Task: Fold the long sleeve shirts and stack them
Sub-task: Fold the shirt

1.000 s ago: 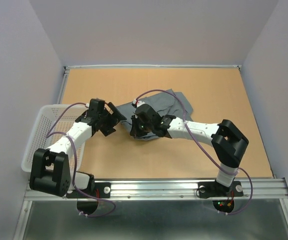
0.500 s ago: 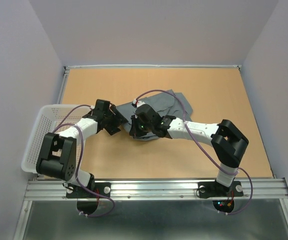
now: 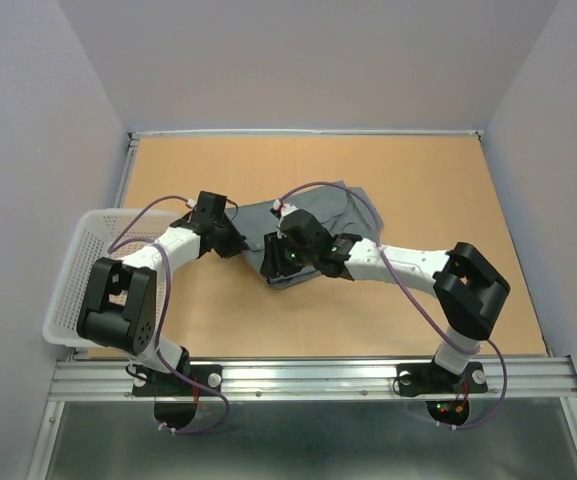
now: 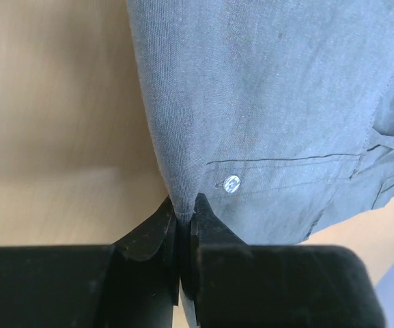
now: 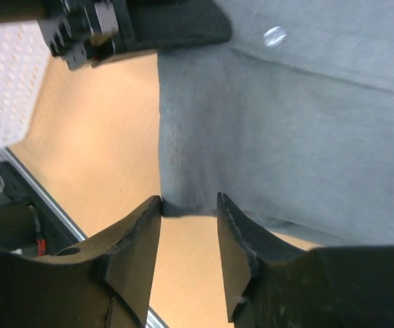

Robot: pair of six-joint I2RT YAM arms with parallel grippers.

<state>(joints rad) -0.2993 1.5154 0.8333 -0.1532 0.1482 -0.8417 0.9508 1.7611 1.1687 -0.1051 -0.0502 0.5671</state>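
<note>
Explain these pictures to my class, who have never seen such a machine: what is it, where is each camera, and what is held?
Two robot arms are bolted at the near edge of a table. The wide picture looks down from above and behind them; the two close-ups come from a camera on each wrist. A grey button-up shirt lies crumpled on the table, and a white mesh basket sits at its left edge. The left gripper is pinched shut on the shirt's edge. The right gripper is open, straddling another edge.
</note>
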